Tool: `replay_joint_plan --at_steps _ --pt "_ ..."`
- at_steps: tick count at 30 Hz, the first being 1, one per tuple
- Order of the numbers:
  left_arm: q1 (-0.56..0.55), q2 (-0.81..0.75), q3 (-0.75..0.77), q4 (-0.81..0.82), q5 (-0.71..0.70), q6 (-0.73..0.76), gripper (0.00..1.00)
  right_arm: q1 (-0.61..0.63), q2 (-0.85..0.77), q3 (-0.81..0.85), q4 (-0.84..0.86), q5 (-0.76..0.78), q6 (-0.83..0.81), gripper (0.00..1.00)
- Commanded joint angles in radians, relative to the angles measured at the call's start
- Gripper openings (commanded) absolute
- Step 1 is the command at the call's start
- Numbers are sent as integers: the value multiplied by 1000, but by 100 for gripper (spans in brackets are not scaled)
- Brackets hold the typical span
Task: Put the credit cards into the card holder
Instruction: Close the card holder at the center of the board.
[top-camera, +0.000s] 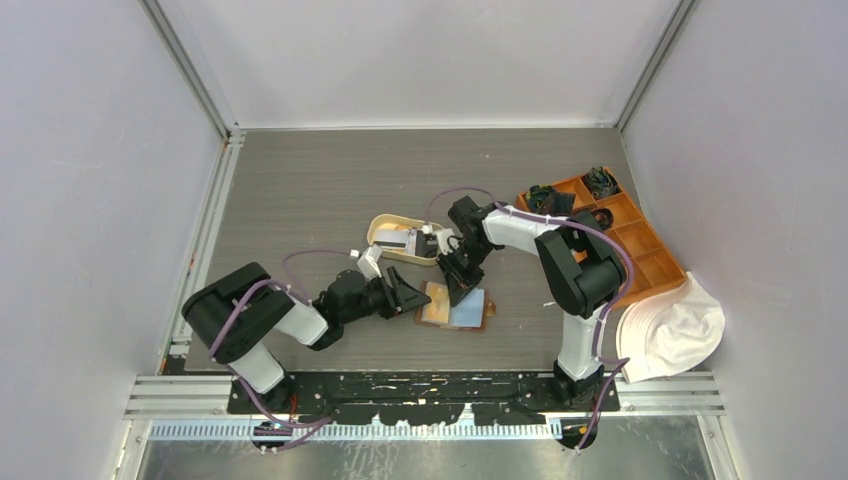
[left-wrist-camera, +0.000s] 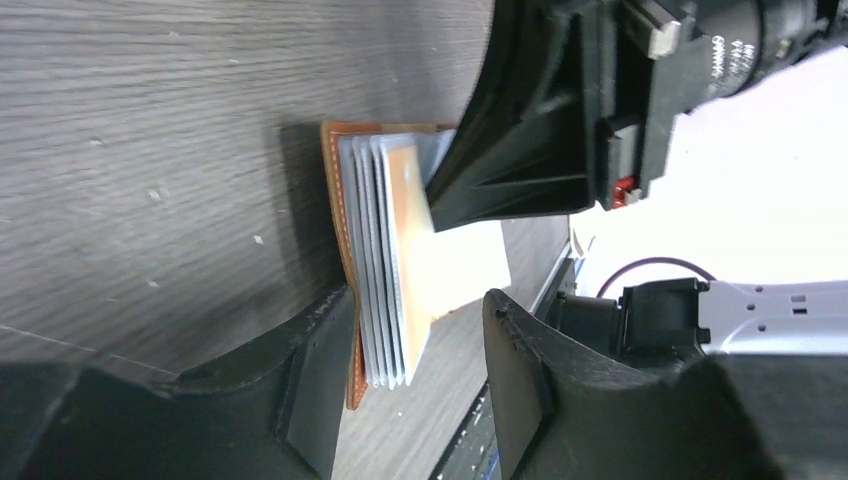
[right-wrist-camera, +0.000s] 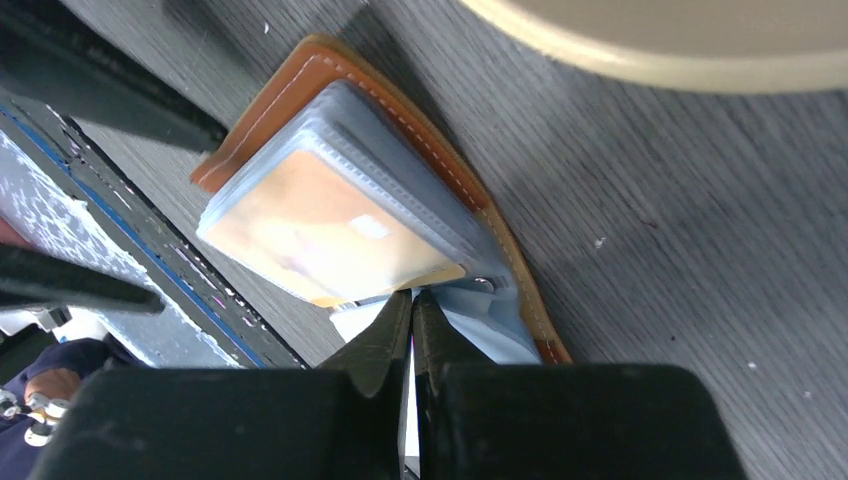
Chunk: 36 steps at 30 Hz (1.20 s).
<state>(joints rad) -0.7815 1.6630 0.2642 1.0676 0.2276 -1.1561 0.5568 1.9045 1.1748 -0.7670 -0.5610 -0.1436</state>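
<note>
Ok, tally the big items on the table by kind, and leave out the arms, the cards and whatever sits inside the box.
brown card holder: 1
cream oval tray: 1
orange compartmented box: 1
white bucket hat: 1
Total: 4

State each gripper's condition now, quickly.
Left gripper: open, jaws at the left edge of the card holder.
Right gripper: shut, tips against the card holder; any grip cannot be told.
</note>
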Motion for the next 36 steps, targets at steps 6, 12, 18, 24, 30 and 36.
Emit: replay_joint_plan --at_steps 6,12,18,24,30,36 --pt "-79 -170 77 -186 -28 62 52 15 7 45 50 -152 -16 9" --pt "-92 -161 92 -192 -39 65 52 15 5 50 31 -253 -36 10" --pt "-108 -183 128 -293 -95 88 52 15 -2 58 21 -206 -28 11" --pt "-126 -275 194 -603 -215 157 51 11 -52 65 3 -64 -54 12" --pt "-127 -285 231 -703 -275 186 47 5 -75 79 -39 -10 -103 15" --pt "-127 -255 263 -712 -275 195 39 -13 -122 79 -74 21 -156 15"
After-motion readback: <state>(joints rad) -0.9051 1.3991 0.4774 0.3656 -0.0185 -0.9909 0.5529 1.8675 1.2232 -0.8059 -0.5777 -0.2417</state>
